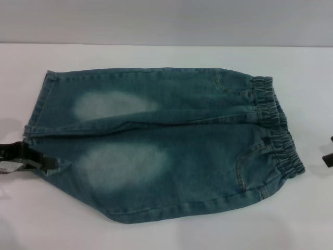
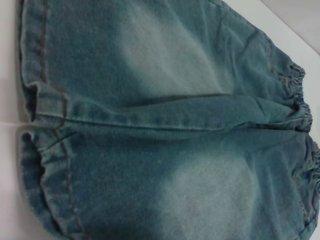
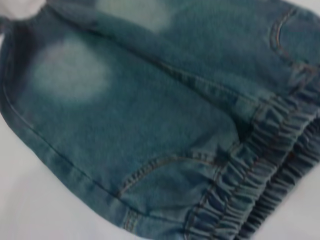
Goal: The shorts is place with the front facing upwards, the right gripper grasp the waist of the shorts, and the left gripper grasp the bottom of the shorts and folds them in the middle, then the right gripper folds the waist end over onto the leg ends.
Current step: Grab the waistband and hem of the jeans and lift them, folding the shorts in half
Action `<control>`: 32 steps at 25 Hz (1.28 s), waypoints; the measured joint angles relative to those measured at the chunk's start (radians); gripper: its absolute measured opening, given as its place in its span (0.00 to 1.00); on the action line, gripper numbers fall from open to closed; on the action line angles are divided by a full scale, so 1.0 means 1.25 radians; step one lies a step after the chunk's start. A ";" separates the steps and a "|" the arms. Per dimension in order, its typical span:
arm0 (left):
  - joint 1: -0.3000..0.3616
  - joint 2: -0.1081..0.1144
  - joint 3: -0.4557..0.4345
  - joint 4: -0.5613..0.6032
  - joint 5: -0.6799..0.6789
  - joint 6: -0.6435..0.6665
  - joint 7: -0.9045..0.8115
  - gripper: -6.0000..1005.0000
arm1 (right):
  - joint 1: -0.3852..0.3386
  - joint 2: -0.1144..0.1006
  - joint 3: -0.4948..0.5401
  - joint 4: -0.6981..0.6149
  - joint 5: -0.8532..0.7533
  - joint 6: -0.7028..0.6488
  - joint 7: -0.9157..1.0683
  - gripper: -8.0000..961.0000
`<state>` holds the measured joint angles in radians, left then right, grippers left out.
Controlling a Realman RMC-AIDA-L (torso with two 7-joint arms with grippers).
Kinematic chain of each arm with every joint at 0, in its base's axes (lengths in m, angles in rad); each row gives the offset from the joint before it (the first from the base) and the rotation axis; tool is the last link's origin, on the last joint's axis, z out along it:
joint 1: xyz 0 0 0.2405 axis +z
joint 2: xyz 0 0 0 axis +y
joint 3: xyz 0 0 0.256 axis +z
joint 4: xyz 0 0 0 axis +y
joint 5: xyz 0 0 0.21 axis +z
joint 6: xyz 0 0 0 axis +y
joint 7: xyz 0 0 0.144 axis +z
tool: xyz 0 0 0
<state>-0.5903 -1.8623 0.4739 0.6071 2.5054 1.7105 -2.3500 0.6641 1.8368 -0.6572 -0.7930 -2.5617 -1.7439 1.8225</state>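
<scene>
Blue denim shorts (image 1: 171, 140) lie flat on the white table (image 1: 62, 229), front up with faded patches on both legs. The elastic waist (image 1: 276, 130) points right and the leg ends (image 1: 39, 109) point left. My left gripper (image 1: 47, 162) is at the hem of the near leg, its fingers pinching the denim edge. At the picture's right edge, only a sliver of my right gripper (image 1: 328, 156) shows, a short way off the waist. The left wrist view looks along the shorts (image 2: 165, 130) from the leg hems (image 2: 45, 130). The right wrist view shows the waistband (image 3: 260, 190) and a front pocket seam (image 3: 165, 165).
A bare white table surrounds the shorts on all sides, with a pale wall (image 1: 166, 21) behind its far edge. Nothing else lies on the surface.
</scene>
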 joint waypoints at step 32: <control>0.000 -0.001 0.000 0.000 -0.026 -0.006 0.009 0.10 | 0.027 0.081 -0.049 0.003 -0.090 0.066 0.001 0.82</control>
<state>-0.5909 -1.8637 0.4740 0.6075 2.4725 1.7035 -2.3393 0.6980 1.9377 -0.7179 -0.7886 -2.6739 -1.6612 1.8238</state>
